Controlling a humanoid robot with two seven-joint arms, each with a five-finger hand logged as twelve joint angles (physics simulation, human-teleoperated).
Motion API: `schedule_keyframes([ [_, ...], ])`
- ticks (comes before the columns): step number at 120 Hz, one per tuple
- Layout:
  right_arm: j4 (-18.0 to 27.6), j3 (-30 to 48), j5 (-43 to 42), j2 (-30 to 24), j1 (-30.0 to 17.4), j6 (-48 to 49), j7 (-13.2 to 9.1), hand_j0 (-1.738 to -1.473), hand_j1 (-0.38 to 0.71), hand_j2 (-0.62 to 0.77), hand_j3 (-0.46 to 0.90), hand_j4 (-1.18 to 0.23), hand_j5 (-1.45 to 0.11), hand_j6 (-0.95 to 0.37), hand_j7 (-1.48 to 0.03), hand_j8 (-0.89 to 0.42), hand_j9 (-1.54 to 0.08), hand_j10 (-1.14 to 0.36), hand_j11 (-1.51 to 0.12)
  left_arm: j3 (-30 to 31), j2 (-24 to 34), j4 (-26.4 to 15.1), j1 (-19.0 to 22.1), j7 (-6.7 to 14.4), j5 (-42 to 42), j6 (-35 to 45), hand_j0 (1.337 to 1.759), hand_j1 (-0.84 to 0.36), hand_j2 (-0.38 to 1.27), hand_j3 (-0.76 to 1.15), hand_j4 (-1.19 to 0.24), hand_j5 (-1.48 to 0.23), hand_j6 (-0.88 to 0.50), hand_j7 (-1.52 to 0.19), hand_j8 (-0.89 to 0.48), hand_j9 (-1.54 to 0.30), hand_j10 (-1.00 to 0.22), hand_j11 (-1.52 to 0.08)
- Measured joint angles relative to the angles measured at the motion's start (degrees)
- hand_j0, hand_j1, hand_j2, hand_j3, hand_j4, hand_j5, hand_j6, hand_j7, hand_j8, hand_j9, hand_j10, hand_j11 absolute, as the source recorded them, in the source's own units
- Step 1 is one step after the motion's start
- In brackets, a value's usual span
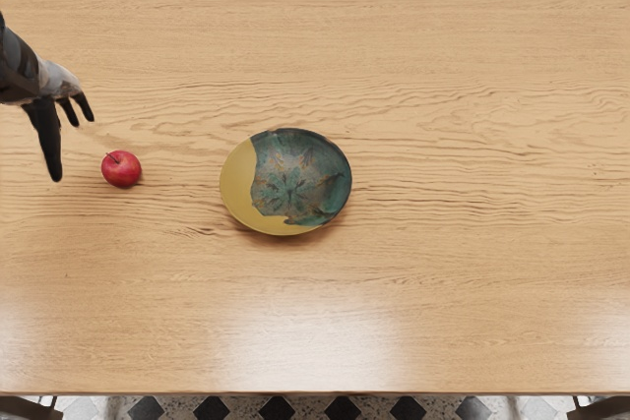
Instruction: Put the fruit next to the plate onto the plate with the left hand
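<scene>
Red apple: where is it, and how should it handle? (Student)

On the worktop, left of the glazed plate and apart from it, just beside the left hand, whose fingers hang spread, holding nothing. Likely light, firm, smooth, prone to roll: grip across its widest part. Arm cut off at the edge; right hand unseen. (Tutor)
</scene>
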Motion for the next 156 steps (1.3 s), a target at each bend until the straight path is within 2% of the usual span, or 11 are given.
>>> schedule_keyframes([
  [28,0.0,0.0,0.0,0.0,0.0,0.0,0.0,-1.658,-0.32,-0.01,0.00,-0.03,-0.03,-0.03,-0.03,-0.03,-0.03,-0.03,-0.03,2.1,-5.4,0.9,1.3,-0.5,0.5,5.8,1.658,0.05,0.05,0.00,-0.25,-0.32,-0.25,-0.32,-0.25,-0.32,-0.25,-0.32],
  [53,0.0,0.0,0.0,0.0,0.0,0.0,0.0,-1.658,-0.32,-0.01,0.00,-0.03,-0.03,-0.03,-0.03,-0.03,-0.03,-0.03,-0.03,0.7,-8.2,2.7,5.2,-4.2,0.7,6.5,1.658,0.05,0.05,0.00,-0.25,-0.32,-0.25,-0.32,-0.25,-0.32,-0.25,-0.32],
  [68,0.0,0.0,0.0,0.0,0.0,0.0,0.0,-1.658,-0.32,-0.01,0.00,-0.03,-0.03,-0.03,-0.03,-0.03,-0.03,-0.03,-0.03,-0.4,-11.4,5.0,8.1,-5.3,0.9,6.7,1.658,0.05,0.05,0.00,-0.25,-0.32,-0.25,-0.32,-0.25,-0.32,-0.25,-0.32],
  [103,0.0,0.0,0.0,0.0,0.0,0.0,0.0,-1.658,-0.32,-0.01,0.00,-0.03,-0.03,-0.03,-0.03,-0.03,-0.03,-0.03,-0.03,-0.6,-14.6,7.1,11.4,-5.7,3.2,13.6,1.658,0.05,0.05,0.00,-0.25,-0.32,-0.25,-0.32,-0.25,-0.32,-0.25,-0.32],
  [156,0.0,0.0,0.0,0.0,0.0,0.0,0.0,-1.658,-0.32,-0.01,0.00,-0.03,-0.03,-0.03,-0.03,-0.03,-0.03,-0.03,-0.03,3.5,-14.9,7.1,13.4,-5.5,3.3,14.5,1.658,0.05,0.05,0.00,-0.25,-0.32,-0.25,-0.32,-0.25,-0.32,-0.25,-0.32],
])
